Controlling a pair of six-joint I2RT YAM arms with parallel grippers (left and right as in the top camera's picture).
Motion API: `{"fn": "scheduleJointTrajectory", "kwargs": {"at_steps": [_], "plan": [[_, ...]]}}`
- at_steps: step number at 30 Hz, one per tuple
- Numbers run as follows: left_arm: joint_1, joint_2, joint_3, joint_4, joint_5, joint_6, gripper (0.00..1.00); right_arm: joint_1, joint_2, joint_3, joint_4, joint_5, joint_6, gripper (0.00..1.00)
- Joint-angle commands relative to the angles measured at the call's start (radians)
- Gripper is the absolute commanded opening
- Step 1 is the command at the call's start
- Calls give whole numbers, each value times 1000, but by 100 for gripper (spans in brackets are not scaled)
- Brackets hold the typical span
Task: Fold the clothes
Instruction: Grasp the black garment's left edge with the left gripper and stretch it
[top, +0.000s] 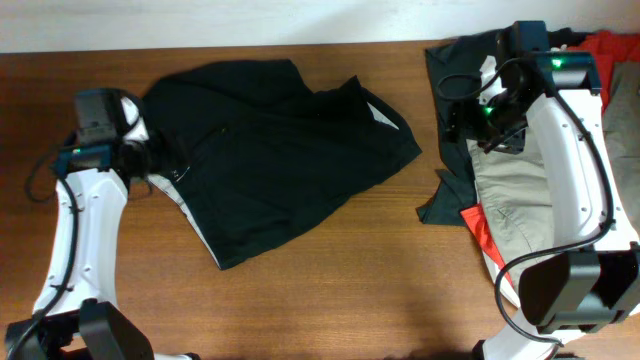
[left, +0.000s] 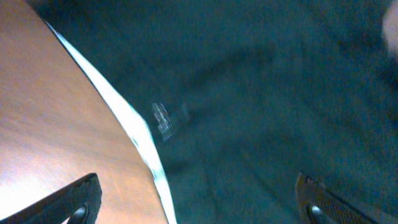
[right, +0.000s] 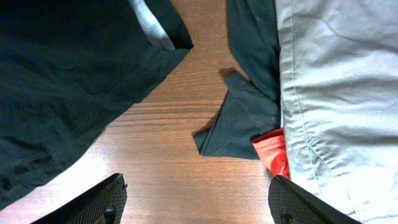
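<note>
On worktop (top: 330, 300), centre-left: one black garment (top: 290, 150), spread out, whitish strip (left: 124, 118) along its left edge. At right edge, one pile: one khaki shorts (top: 510, 205), one red garment (top: 612, 48), one dark piece (right: 239, 124). Bare wood between garment and pile, and along the front. Left gripper (left: 199, 202): jaws spread wide over strip edge, contact not discernible. Right gripper (right: 202, 202): jaws spread wide above bare wood, holding nothing.

Matt black cloth garment (top: 290, 150) lies on smooth, slightly glossy wood-grain table (top: 330, 290).
</note>
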Motion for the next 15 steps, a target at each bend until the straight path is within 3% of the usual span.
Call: {"fn": "scheduleJointTrajectory", "kwargs": {"at_steps": [1, 4, 6, 8, 10, 11, 14, 15], "plan": [[-77, 21, -55, -204, 77, -39, 99, 10, 22, 1, 3, -6, 4, 77], [-200, 31, -266, -207, 192, -130, 99, 10, 23, -1, 11, -6, 4, 78], [-254, 31, -392, -190, 193, -234, 99, 10, 23, -1, 10, -6, 4, 78], [-274, 31, -451, -119, 193, -264, 97, 10, 23, -1, 10, -6, 4, 79], [-280, 31, -491, -31, 183, -282, 16, 10, 23, -1, 2, -5, 4, 79], [-272, 29, -489, -55, 76, -282, 0, 10, 23, -1, -4, -5, -5, 79], [-118, 22, -401, -167, -136, -281, 0, 10, 23, -1, -5, -5, -11, 79], [10, 5, -319, -209, -188, -281, 0, 10, 23, -1, -13, -6, -11, 79]]}}
